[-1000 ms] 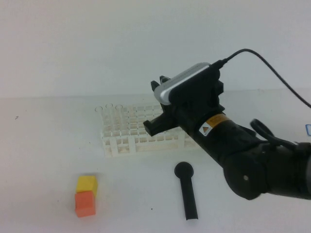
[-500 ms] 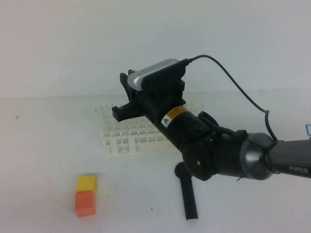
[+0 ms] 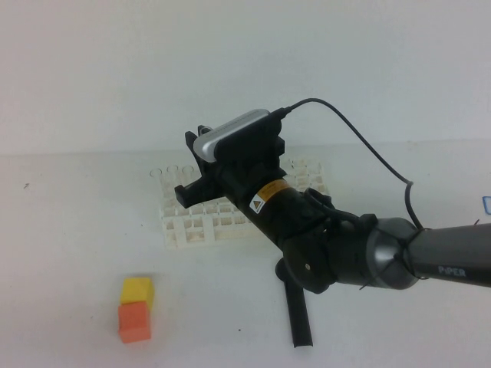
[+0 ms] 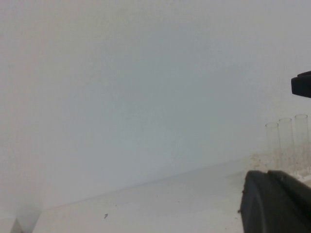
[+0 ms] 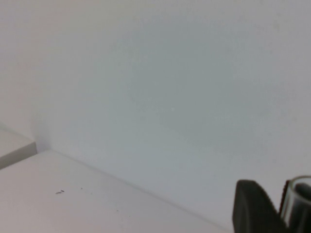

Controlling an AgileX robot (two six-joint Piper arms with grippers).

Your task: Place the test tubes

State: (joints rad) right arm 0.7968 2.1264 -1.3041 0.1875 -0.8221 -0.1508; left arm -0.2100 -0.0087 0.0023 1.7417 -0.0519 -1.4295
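Tube (image 5: 297, 200), clear glass with its open rim showing, lies just beside one black finger (image 5: 252, 209) of the right pincer (image 3: 193, 164). I judge the pincer to be closed narrowly on it. In the high view the wrist hides the glass altogether, so the hold can be read from one side only. That is the first worry: smooth glass held on a short length could tilt or slide if the hand dips fast.

The pincer hangs over the left half of the white rack (image 3: 230, 218), near the far-left corner where three tubes (image 3: 173, 172) stand upright. If it comes down off-centre, the tube's end would meet the grid wall instead of a hole. The glass could then jam or crack, or the light rack could skid on the surface (image 3: 69, 253). If it drifts toward that corner, the pincer's body could clip the three tubes.

Farther back, the right forearm crosses above a black tool (image 3: 298, 318) lying in front of the rack, and a low pull-back might drag it. The yellow block (image 3: 136, 290) and orange block (image 3: 134, 323) lie touching each other, out of harm's way.

The left pincer (image 4: 274, 201) is out of the high view, low over the surface and facing the rack's corner. I cannot tell whether it is wide or narrow.
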